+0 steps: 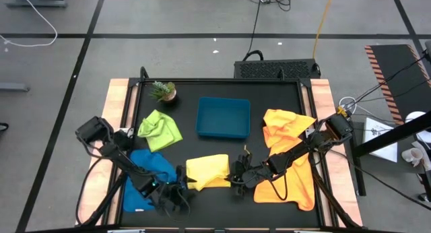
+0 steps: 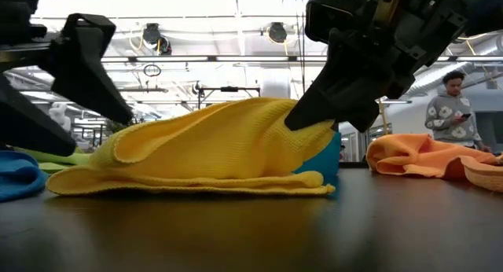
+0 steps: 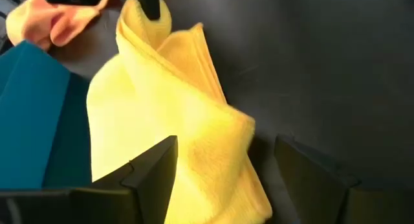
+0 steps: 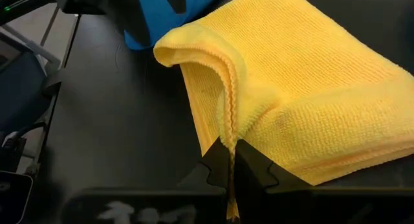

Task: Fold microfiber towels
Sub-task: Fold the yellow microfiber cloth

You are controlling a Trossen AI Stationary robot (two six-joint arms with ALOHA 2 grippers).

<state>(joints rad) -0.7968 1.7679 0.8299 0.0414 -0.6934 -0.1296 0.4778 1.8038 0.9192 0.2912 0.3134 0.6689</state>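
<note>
Left gripper [image 3: 223, 169] wide beside yellow towel [image 1: 207, 171] — right gripper [image 4: 229, 164] pinching its edge — risks dragging the fold open.

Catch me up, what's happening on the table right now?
Both arms are at the yellow towel, folded over near the table's front edge. The right claw is shut, pinching the towel's edge. The left claw is open at the opposite end. The blue, lime green and orange towels lie unfolded.
</note>
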